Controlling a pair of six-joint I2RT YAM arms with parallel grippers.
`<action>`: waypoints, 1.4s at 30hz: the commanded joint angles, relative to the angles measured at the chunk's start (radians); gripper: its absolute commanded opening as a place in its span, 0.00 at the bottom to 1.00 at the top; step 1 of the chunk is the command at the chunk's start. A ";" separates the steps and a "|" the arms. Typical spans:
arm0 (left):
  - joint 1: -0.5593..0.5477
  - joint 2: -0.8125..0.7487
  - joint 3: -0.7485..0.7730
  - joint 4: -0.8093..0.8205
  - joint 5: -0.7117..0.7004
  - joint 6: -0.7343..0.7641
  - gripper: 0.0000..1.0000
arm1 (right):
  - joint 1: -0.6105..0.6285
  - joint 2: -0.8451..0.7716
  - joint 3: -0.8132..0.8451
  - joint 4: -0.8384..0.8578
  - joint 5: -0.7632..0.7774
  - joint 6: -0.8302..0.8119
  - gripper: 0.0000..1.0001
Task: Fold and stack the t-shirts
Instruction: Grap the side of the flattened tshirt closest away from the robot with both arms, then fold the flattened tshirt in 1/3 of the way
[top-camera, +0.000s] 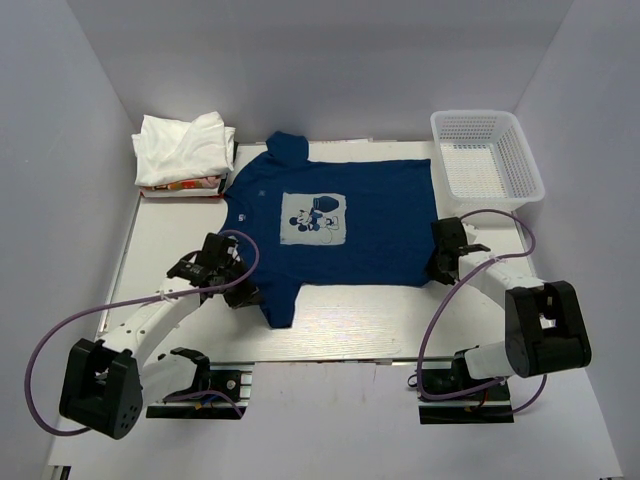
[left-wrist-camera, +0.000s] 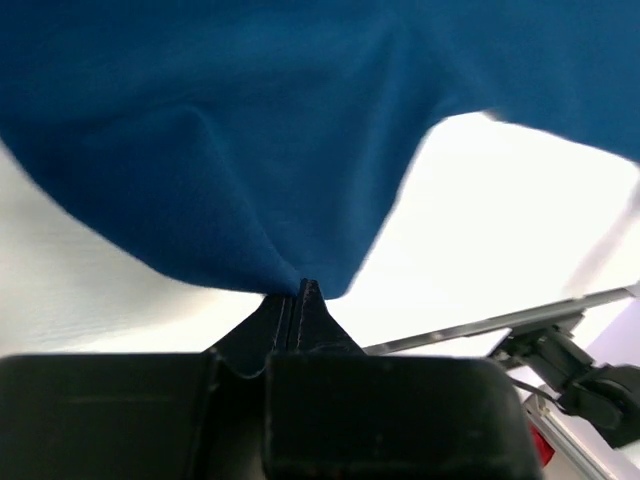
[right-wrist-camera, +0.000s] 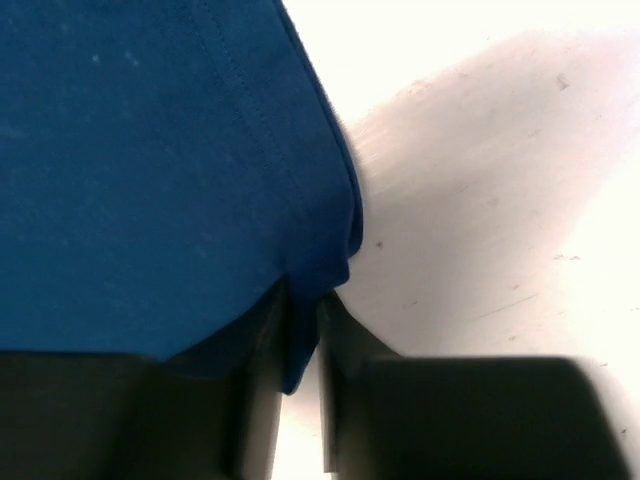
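the navy tee (top-camera: 380, 215) lay spread on the desk (top-camera: 350, 330); the left tool (left-wrist-camera: 303, 292) clenched its near sleeve, the right tool (right-wrist-camera: 303, 310) clenched its near hem corner.

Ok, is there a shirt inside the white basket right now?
No, the white basket shows only its bare mesh floor; the navy tee lies spread on the table beside it.

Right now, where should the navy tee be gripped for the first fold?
Its near long edge, from the robot's side: the near sleeve and near hem corner. The navy tee lies sideways, collar left, so those ends lift evenly. The left hand and right hand pinch there.
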 joint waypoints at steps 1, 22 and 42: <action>-0.004 -0.012 0.074 0.038 0.030 0.029 0.00 | -0.004 0.010 0.021 -0.003 -0.006 0.006 0.19; 0.056 0.543 0.739 0.141 -0.232 0.094 0.00 | -0.012 0.174 0.411 -0.089 0.002 -0.085 0.00; 0.193 1.043 1.290 0.061 -0.221 0.137 0.55 | -0.042 0.524 0.860 -0.207 0.037 -0.158 0.52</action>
